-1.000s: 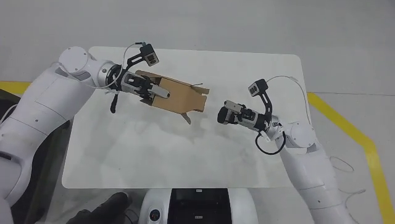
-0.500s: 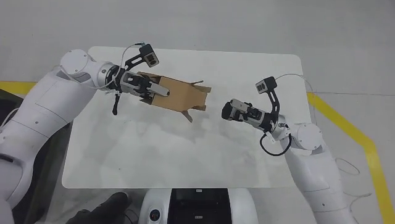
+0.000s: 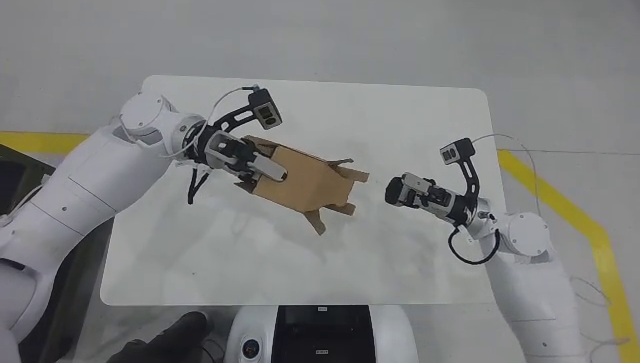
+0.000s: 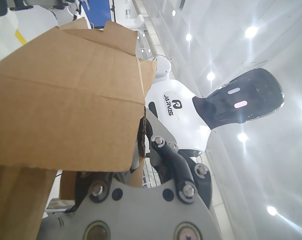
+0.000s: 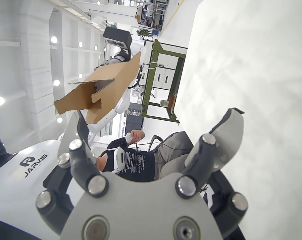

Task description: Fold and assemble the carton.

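A brown cardboard carton [image 3: 305, 181], partly unfolded with loose flaps at its far end, is held above the white table [image 3: 420, 263], left of centre. My left gripper [image 3: 262, 166] is shut on the carton's left end; in the left wrist view the carton [image 4: 66, 101] covers one side of the gripper [image 4: 141, 148] and the cardboard edge sits between the fingers. My right gripper [image 3: 392, 191] hovers to the right of the carton, a short gap away, open and holding nothing. Its own view has the spread gripper [image 5: 153, 123] facing the carton [image 5: 108, 86] and its open flaps.
The table's bare surface [image 5: 253, 63] stretches around both arms, with free room in front of and behind the carton. Yellow floor tape [image 3: 560, 203] runs beyond the table's right edge.
The left arm has carried the carton rightward and toward the table's front, tilting it. The right gripper has drawn back to the right, keeping a gap from the carton.
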Robot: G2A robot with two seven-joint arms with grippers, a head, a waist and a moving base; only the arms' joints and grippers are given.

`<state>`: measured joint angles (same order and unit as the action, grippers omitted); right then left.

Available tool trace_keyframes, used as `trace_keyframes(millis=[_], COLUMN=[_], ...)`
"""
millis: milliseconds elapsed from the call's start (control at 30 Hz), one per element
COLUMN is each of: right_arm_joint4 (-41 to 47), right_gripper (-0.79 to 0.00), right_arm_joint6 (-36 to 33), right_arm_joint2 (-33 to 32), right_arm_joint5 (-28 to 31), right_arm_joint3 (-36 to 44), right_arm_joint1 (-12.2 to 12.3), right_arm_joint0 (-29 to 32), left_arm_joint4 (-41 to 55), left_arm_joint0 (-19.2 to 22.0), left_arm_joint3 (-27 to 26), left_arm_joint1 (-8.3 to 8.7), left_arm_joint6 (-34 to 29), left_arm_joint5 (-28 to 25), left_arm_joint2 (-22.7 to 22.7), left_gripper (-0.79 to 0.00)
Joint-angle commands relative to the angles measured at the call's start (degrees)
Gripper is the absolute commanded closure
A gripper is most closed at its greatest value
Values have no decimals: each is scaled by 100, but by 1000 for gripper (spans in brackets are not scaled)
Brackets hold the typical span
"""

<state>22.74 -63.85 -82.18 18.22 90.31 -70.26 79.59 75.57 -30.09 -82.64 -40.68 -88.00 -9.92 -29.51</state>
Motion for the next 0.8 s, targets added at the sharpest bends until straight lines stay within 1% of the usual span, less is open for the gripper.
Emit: trace_keyframes(millis=[0,200,367,700,767], right_arm_joint4=[-7,-108,-82,196,72], right_gripper=[-785,-785,-785,-785,-785], right_arm_joint6=[80,271,407,432,512], right_arm_joint2=[98,638,1086,1497,1553], right_arm_joint5=[50,171,321,616,654], right_arm_joint3=[-26,-179,-342,-397,-408], right_arm_joint1=[-7,-61,-124,-175,-178], right_arm_joint0=[-7,-157,-351,-486,-509], left_arm_joint4=[62,305,478,535,537], left_arm_joint0=[30,84,93,119,122], left_arm_joint3=[-67,-60,84,379,401], left_arm_joint1=[-7,-71,-137,-200,-212], left_arm_joint6=[0,0,0,0,0], left_arm_joint5=[36,56,31,-68,-66], left_arm_joint2=[97,380,543,657,673], left_gripper=[0,0,0,0,0])
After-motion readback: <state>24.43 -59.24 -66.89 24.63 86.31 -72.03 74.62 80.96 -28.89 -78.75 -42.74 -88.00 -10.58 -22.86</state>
